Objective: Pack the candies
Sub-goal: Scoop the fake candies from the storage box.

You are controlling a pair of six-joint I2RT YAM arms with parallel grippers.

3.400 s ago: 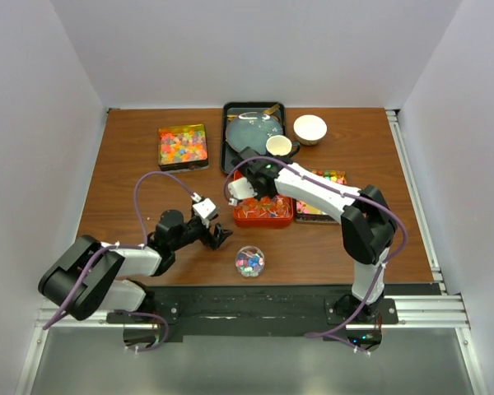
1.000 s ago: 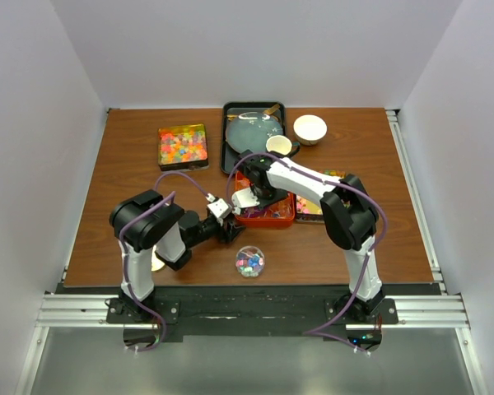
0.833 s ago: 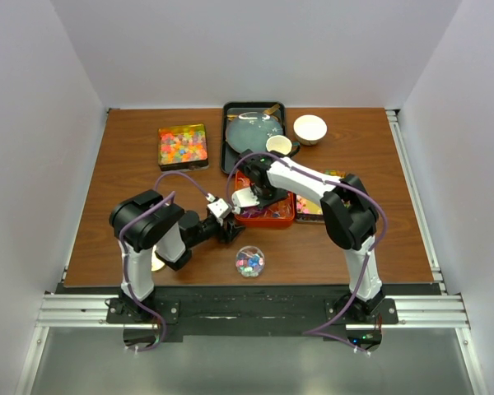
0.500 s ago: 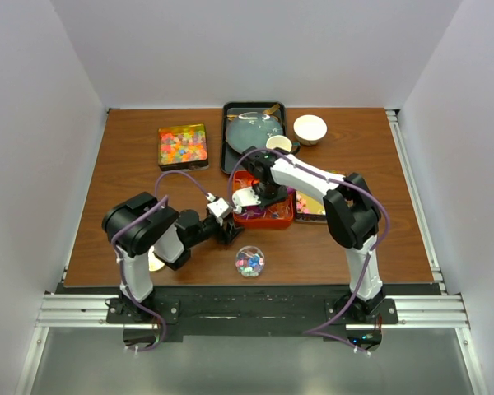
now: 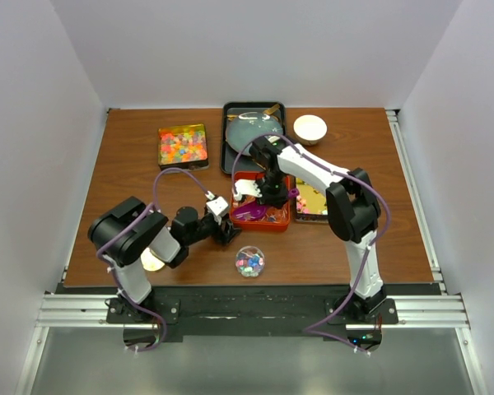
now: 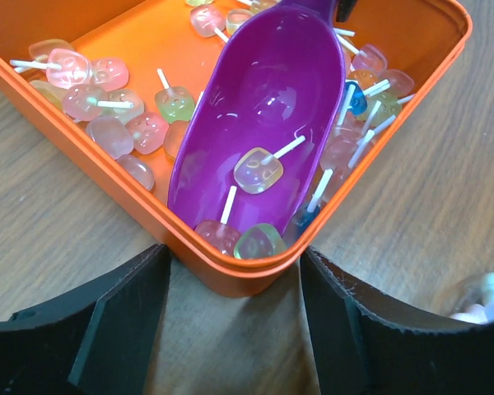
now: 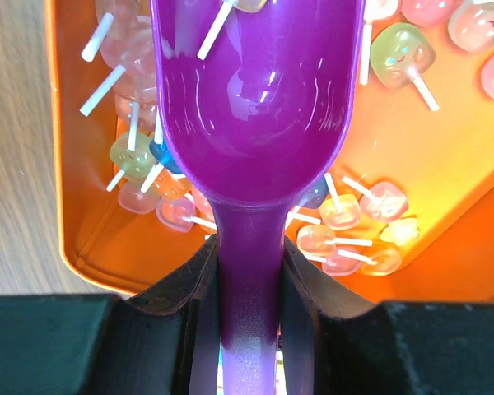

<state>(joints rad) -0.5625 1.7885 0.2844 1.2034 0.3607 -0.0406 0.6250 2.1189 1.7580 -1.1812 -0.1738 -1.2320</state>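
Nearest the arms, a small clear jar sits on the desk with a few coloured candies inside. A gold lid lies well to its left, by the left arm. Just beyond the jar, the left gripper is down at desk level with its fingers apart, one on each side of the near-left corner of the orange tray. I can't tell whether they touch the rim. Most of the candies in that tray are pale cubes on short white sticks, bunched along its edges. A purple scoop lies across the tray with one yellow candy in its bowl and its lip at the near corner. The right gripper reaches in from the far side, clamped on the scoop's handle. To the right, just clear of the orange tray, is a second tray, mostly hidden by the right arm. Farther back on the left is a square box full of bright candies. At the far edge stand a black tray holding a grey plate, and to its right a white bowl.
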